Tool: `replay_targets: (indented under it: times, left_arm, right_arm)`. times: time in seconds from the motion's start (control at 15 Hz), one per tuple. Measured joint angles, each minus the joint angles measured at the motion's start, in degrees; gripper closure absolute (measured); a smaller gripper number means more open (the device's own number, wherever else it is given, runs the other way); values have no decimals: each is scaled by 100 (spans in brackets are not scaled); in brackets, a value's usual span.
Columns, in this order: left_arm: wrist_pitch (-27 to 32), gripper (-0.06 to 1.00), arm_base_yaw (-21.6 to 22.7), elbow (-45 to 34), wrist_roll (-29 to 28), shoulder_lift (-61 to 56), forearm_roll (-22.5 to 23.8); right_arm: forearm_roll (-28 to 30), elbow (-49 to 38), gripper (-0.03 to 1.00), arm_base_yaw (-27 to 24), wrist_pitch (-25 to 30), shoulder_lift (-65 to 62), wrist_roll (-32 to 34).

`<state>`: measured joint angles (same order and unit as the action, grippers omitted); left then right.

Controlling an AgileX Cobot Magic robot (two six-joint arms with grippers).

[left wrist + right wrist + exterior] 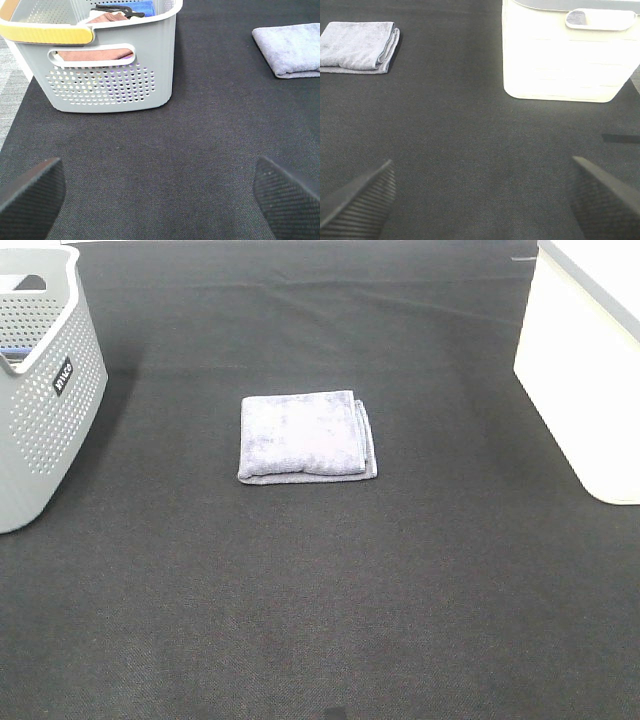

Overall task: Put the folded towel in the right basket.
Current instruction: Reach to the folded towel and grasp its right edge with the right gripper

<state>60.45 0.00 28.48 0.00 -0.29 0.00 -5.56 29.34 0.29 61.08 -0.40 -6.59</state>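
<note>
A folded grey-lilac towel [306,435] lies flat in the middle of the dark mat. It also shows in the left wrist view [291,50] and the right wrist view [359,47]. The right basket [592,370] is white and stands at the right edge; the right wrist view shows its wall and handle slot [568,55]. Neither arm shows in the high view. My left gripper [160,197] is open and empty above bare mat, far from the towel. My right gripper [480,200] is open and empty above bare mat, between towel and white basket.
A grey perforated basket [40,390] stands at the left edge. In the left wrist view it [107,75] holds brown and blue cloths and has a yellow handle strip. The dark mat [320,600] covers the table.
</note>
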Motion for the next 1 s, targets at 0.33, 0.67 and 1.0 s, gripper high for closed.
replay_targets:
  times: [0.33, 0.67, 1.0]
  left_arm:
    - [0, -3, 0, 0, 0, 0, 0]
    - [0, -3, 0, 0, 0, 0, 0]
    - [0, -3, 0, 0, 0, 0, 0]
  right_arm:
    - [0, 0, 10, 0, 0, 0, 0]
    - [0, 0, 10, 0, 0, 0, 0]
    - [0, 0, 10, 0, 0, 0, 0]
